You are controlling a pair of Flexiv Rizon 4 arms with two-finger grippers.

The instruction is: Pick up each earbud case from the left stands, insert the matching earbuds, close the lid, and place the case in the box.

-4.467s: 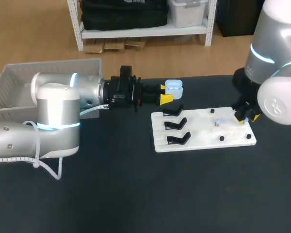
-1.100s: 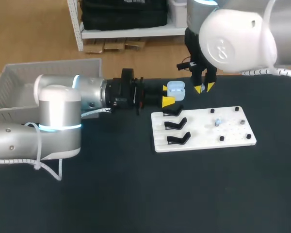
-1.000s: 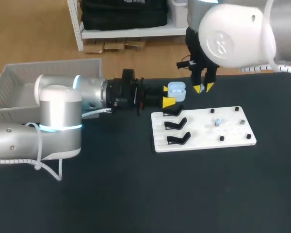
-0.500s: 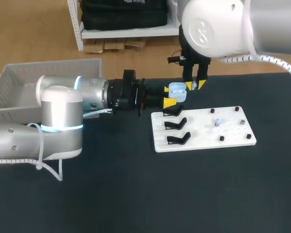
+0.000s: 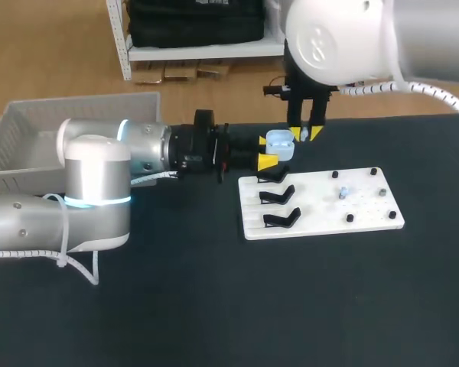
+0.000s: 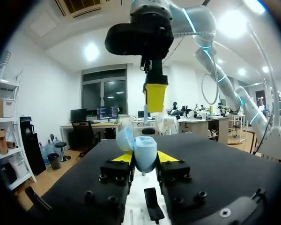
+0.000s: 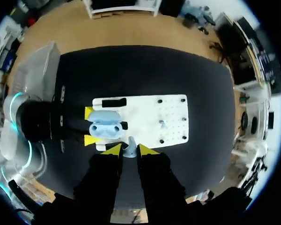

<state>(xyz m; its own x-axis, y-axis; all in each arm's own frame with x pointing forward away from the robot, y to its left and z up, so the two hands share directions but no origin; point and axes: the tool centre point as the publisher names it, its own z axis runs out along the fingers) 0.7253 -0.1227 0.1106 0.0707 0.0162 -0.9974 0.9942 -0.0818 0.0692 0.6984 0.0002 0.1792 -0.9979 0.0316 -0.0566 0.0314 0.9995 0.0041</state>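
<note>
My left gripper [image 5: 266, 151] reaches in level over the table and is shut on a light blue earbud case [image 5: 279, 144], whose lid stands open. In the left wrist view the case [image 6: 144, 154] sits between the yellow tips, with its lid [image 6: 124, 139] tipped to one side. My right gripper [image 5: 304, 135] hangs point-down just beside and above the case. It is shut on a small pale earbud [image 7: 130, 153]. From the right wrist, the case [image 7: 104, 130] shows two open wells just ahead of the fingers. Another earbud [image 5: 343, 193] stands on the white board [image 5: 321, 222].
The white board carries three black stands [image 5: 278, 196] at its left end and a few black pegs. A grey plastic basket [image 5: 30, 134] stands at the table's far left, behind my left arm.
My right gripper has swung left from the white board's right end to right above the case's edge and has hardly moved in the last half second. The left arm holds the case still.
</note>
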